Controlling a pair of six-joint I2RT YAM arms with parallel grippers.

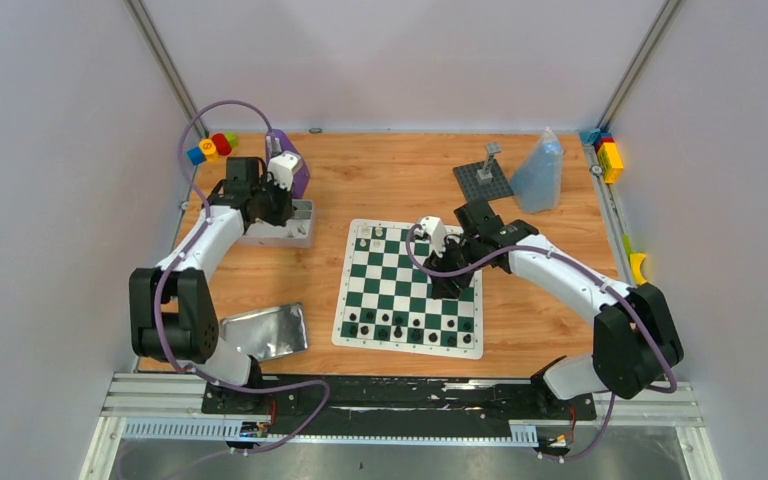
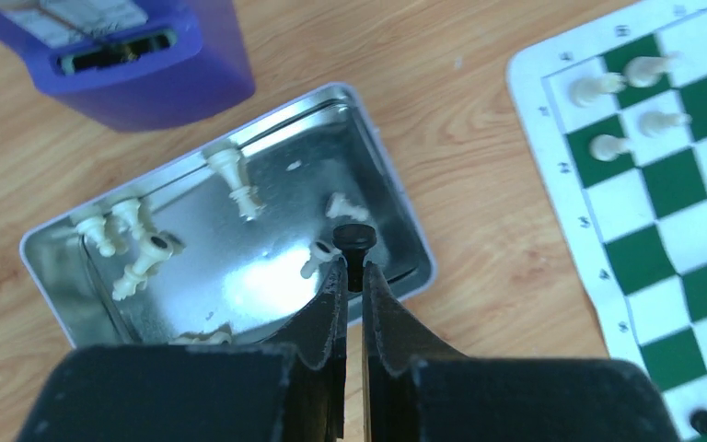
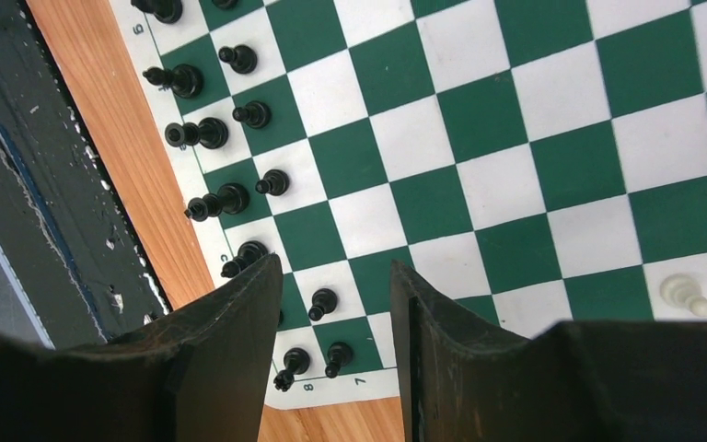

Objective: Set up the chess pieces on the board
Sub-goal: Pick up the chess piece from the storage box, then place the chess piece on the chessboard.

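Observation:
The green and white board (image 1: 390,275) lies mid-table. Black chess pieces (image 1: 410,325) fill its near rows, and a few white ones (image 1: 370,240) stand at its far left corner. My left gripper (image 2: 353,269) hangs over an open metal tin (image 2: 396,230) and is shut on a black chess piece (image 2: 353,238), pinched by its stem. Several white pieces (image 2: 138,258) lie loose in the tin. My right gripper (image 3: 333,267) hovers open above the board (image 3: 515,184), near the black pieces (image 3: 239,115), with nothing between its fingers.
A purple container (image 1: 290,170) stands behind the tin (image 1: 280,228). A shiny tin lid (image 1: 265,332) lies near the left arm's base. A grey baseplate with a post (image 1: 482,180) and a clear bag (image 1: 538,175) sit at the back right. Coloured blocks (image 1: 210,148) lie at the back corners.

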